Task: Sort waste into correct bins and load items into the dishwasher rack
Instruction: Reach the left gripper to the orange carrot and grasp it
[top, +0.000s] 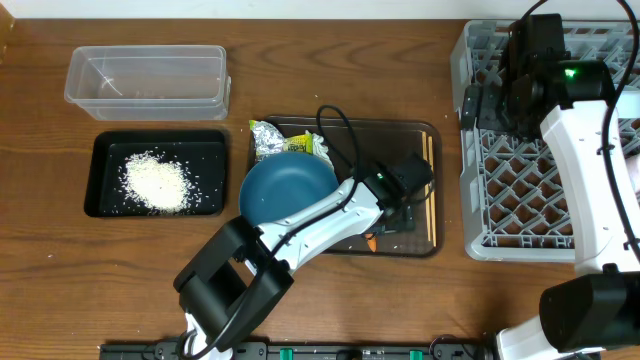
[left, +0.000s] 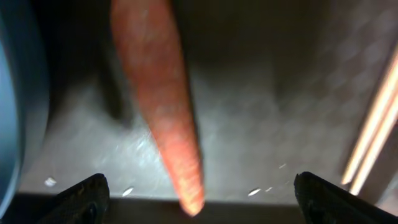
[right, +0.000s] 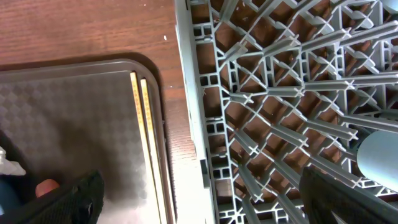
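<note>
Lying on the brown serving tray (top: 395, 140) beside the dark blue dish (top: 287, 190), the orange carrot (left: 161, 106) points its tip between the wide-apart jaws of the left gripper (left: 200, 198), neither finger touching it. The right gripper (right: 208, 202), jaws also spread, hangs over the grey dishwasher rack (top: 520, 200).

I have the left arm (top: 310, 222) stretched long and low from the near edge toward the right, wrist tipped downward; the left tool (left: 202, 200) hangs with its jaws spread wide, closed on nothing. The right arm (top: 592, 170) runs up the right side and bends leftward at the far end; the right tool (right: 208, 200) likewise stands fully spread, gripping nothing.
</note>
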